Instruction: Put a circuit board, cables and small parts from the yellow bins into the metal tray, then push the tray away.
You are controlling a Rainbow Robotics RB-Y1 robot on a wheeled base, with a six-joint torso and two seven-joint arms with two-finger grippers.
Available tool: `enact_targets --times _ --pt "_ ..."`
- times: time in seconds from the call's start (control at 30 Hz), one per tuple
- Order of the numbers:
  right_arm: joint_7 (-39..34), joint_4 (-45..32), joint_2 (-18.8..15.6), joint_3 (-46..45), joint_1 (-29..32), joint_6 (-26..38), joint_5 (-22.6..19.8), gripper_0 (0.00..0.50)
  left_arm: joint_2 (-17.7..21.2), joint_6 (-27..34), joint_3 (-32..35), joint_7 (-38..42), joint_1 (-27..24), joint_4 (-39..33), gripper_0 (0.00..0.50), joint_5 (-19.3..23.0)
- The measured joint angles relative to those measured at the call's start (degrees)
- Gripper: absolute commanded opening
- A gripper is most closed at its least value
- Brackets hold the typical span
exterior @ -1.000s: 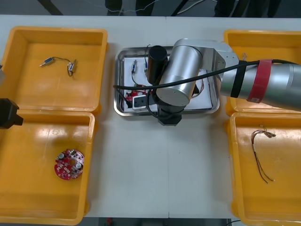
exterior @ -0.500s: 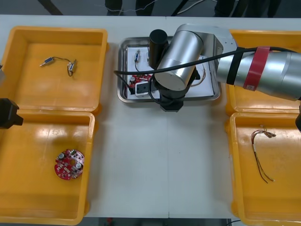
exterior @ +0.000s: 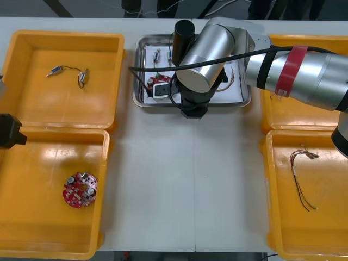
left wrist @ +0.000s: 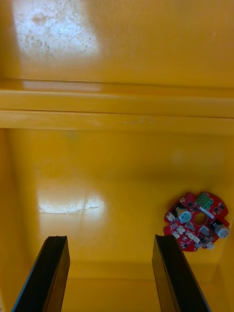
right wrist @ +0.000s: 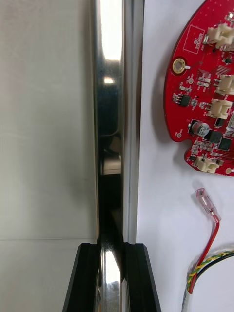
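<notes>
The metal tray [exterior: 137,81], white inside, lies at the table's far middle. My right gripper [exterior: 193,110] is at its near rim; in the right wrist view the gripper [right wrist: 111,246] is shut on the shiny rim [right wrist: 111,122], one finger inside the tray and one outside. Inside the tray lie a red circuit board [right wrist: 207,97] and a red and yellow cable [right wrist: 207,243]. My left gripper [left wrist: 109,239] hangs open over the near left yellow bin [exterior: 43,217], where another circuit board [left wrist: 196,221] lies beyond and beside one finger.
The far left bin [exterior: 32,103] holds a short cable with small metal parts [exterior: 70,72]. A thin cable [exterior: 302,179] lies in the near right bin [exterior: 326,228]. The far right bin [exterior: 293,117] sits under my right arm. People's shoes stand beyond the far edge.
My right gripper has pushed the tray away from me, toward the table's far edge. The left arm has not moved.
</notes>
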Motion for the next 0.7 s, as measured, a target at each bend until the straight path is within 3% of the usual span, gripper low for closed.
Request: enact_targets --times 0.7 --pt "3.8 8.5 2.6 0.0 -2.7 -4.3 -2.3 0.0 0.0 0.0 0.0 0.0 0.0 0.0 0.5 0.0"
